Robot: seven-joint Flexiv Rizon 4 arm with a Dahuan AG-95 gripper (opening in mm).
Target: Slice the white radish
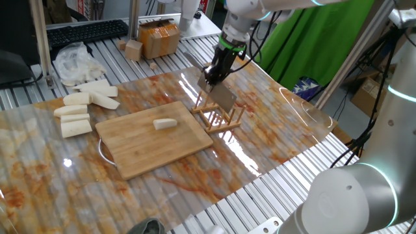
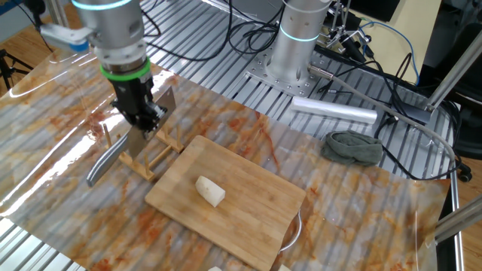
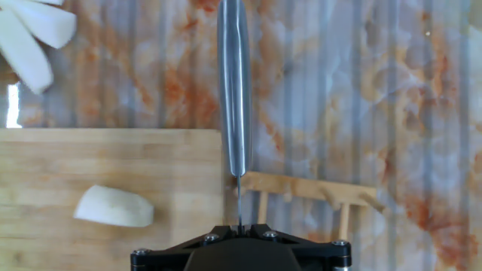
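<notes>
The white radish (image 1: 165, 123) (image 2: 211, 190) (image 3: 114, 207) is a short cream stick lying near the middle of the wooden cutting board (image 1: 140, 156) (image 2: 256, 203) (image 3: 53, 165). My gripper (image 1: 214, 71) (image 2: 143, 117) (image 3: 239, 226) is to the right of the board, above a small wooden rack (image 1: 221, 122) (image 2: 147, 156) (image 3: 316, 192). It is shut on a knife (image 1: 222, 97) (image 2: 105, 162) (image 3: 233, 90). The blade stands edge-down at the rack and the grey handle points away from me. Whether the blade rests in the rack I cannot tell.
Larger radish sticks (image 1: 81, 107) (image 3: 30, 34) lie left of the board, with a white plastic bag (image 1: 75, 62) behind them. A cardboard box (image 1: 159, 39), a grey cloth (image 2: 352, 147), a metal cylinder (image 2: 335, 111) and a second robot's base (image 2: 297, 45) stand further off.
</notes>
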